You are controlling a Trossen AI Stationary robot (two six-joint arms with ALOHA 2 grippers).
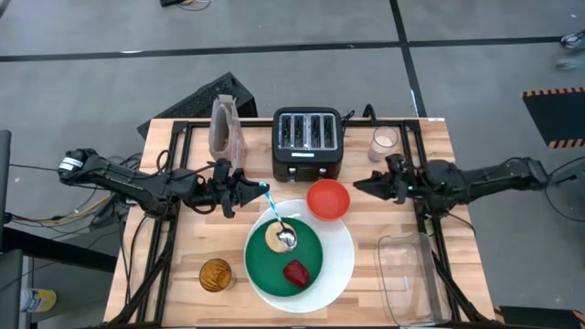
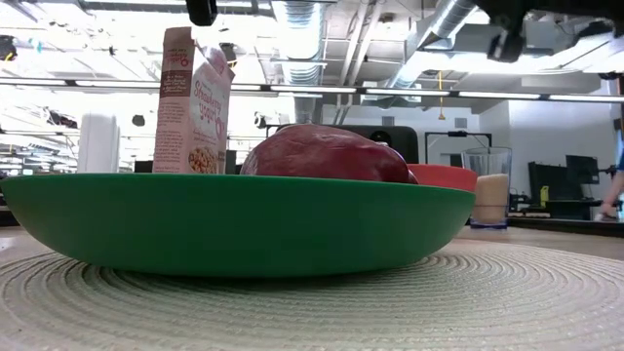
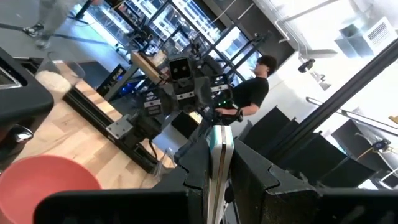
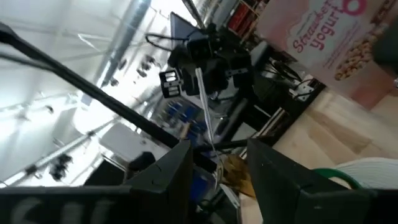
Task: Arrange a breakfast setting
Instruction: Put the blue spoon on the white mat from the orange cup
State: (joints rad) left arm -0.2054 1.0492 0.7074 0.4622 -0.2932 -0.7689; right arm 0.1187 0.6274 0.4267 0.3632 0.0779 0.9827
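Observation:
A green plate [image 1: 306, 251] lies on a larger white plate [image 1: 343, 260] at the table's near middle. On the green plate are a bagel half [image 1: 274, 238] and a small red fruit [image 1: 295, 272], which also shows in the low view [image 2: 322, 156]. My left gripper [image 1: 257, 191] is shut on the blue-handled spoon [image 1: 274, 215], just left of the plates' far edge. The red-orange bowl [image 1: 328, 199] stands on the table at the white plate's far rim. The pinkish cereal box [image 1: 226, 128] stands upright at the far left. My right gripper [image 1: 359, 185] is open and empty, right of the bowl. My left gripper pinches the spoon's blue handle near its free end [image 1: 265, 188] between its two fingers, coming about level from the table's left. The handle shows edge-on between the fingers in the left wrist view [image 3: 219, 149]. The spoon slopes down toward the near side, its metal bowl [image 1: 287, 238] over the bagel half; whether it touches, I cannot tell.
A black toaster [image 1: 308, 143] stands at the far middle, with a glass of milk [image 1: 384, 143] to its right. An amber cup [image 1: 216, 274] stands near left. A clear container [image 1: 407, 279] lies near right. A person stands in the room beyond [image 3: 252, 93].

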